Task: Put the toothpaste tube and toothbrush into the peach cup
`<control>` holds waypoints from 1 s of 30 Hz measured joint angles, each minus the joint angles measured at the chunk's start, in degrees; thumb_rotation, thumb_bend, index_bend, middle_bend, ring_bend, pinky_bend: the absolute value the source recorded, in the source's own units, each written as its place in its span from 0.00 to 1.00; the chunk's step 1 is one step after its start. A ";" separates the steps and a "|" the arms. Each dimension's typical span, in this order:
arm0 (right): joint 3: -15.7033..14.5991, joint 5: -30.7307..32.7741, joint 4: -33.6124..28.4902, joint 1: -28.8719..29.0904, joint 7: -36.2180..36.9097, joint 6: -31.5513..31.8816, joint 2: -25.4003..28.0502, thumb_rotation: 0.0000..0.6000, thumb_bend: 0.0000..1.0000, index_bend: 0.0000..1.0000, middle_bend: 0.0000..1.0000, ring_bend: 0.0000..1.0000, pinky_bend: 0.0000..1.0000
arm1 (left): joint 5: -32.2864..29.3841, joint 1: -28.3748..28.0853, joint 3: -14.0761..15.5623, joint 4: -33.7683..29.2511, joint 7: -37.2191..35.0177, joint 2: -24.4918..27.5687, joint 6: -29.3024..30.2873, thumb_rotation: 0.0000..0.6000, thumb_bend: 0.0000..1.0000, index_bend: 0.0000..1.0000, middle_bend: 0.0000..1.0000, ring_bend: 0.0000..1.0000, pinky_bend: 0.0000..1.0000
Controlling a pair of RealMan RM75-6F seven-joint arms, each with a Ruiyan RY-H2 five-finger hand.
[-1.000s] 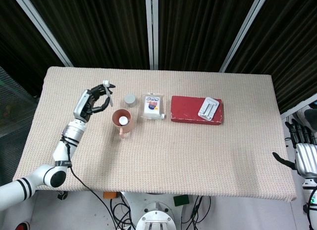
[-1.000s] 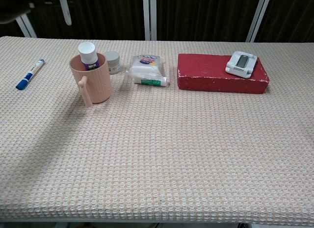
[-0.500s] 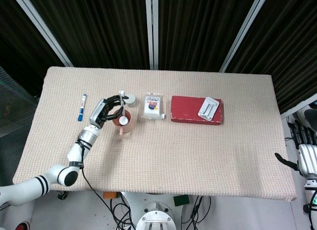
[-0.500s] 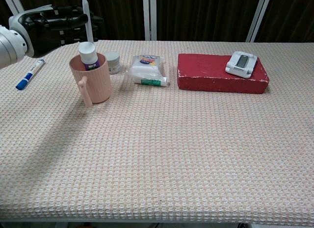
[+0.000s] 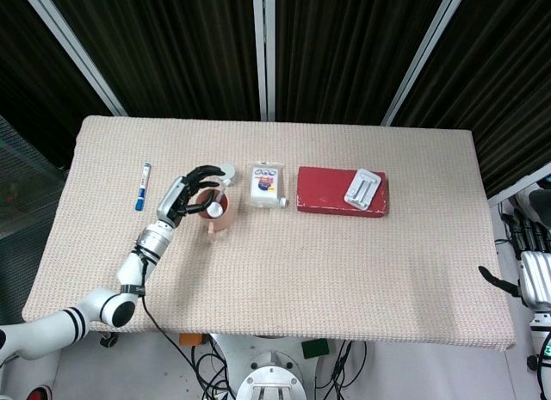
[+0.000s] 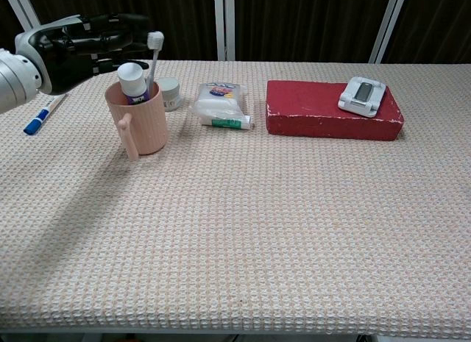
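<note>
Left hand (image 6: 70, 51) poised just above and behind the peach cup (image 6: 137, 118), its dark fingers (image 6: 121, 26) spread along the top of the toothbrush (image 6: 153, 59); whether they pinch the handle or have let go cannot be told from either view. Half a second ago the hand held the brush upright and clear of the rim; the brush now stands in the cup, bristle head up and leaning on the rim on the side towards the pouch, beside the toothpaste tube (image 6: 132, 82), whose white cap rises above the rim. In the head view the hand (image 5: 185, 196) covers the cup's near-left rim (image 5: 221, 213). By this evidence both task items are inside the cup, and what remains is judged to be release and withdrawal without tipping the brush. Right hand (image 5: 529, 267) hangs off the bench edge (image 5: 482, 245), fingers apart, holding nothing. Also on the bench: blue marker (image 6: 44, 112), small round jar (image 6: 170, 93), white pouch (image 6: 221, 104), and red block (image 6: 331, 110) bearing a white holder (image 6: 361, 95).
</note>
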 measured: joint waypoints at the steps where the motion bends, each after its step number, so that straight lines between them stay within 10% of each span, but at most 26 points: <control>1: 0.01 0.00 0.00 -0.01 0.00 0.03 0.00 1.00 0.39 0.00 0.00 0.00 0.00 | 0.27 0.06 0.10 0.07 -0.21 0.02 0.40 1.00 0.43 0.14 0.23 0.10 0.23; 14: -0.14 -0.40 -0.07 -0.32 -0.99 0.73 0.05 1.00 0.38 0.00 0.00 0.00 0.00 | 4.36 4.31 1.82 -2.85 5.17 3.25 12.07 1.00 0.38 0.14 0.16 0.10 0.24; 20: -0.95 -0.87 1.73 -0.76 -1.10 0.86 -0.92 1.00 0.35 0.00 0.00 0.00 0.00 | 7.37 9.92 5.18 -3.98 28.54 7.29 20.68 1.00 0.29 0.14 0.11 0.10 0.25; 30: -2.85 -2.54 7.13 -2.02 -0.54 1.85 -4.68 1.00 0.34 0.00 0.00 0.00 0.00 | 11.22 27.85 17.43 -5.87 72.05 20.14 35.99 0.52 0.24 0.09 0.06 0.03 0.19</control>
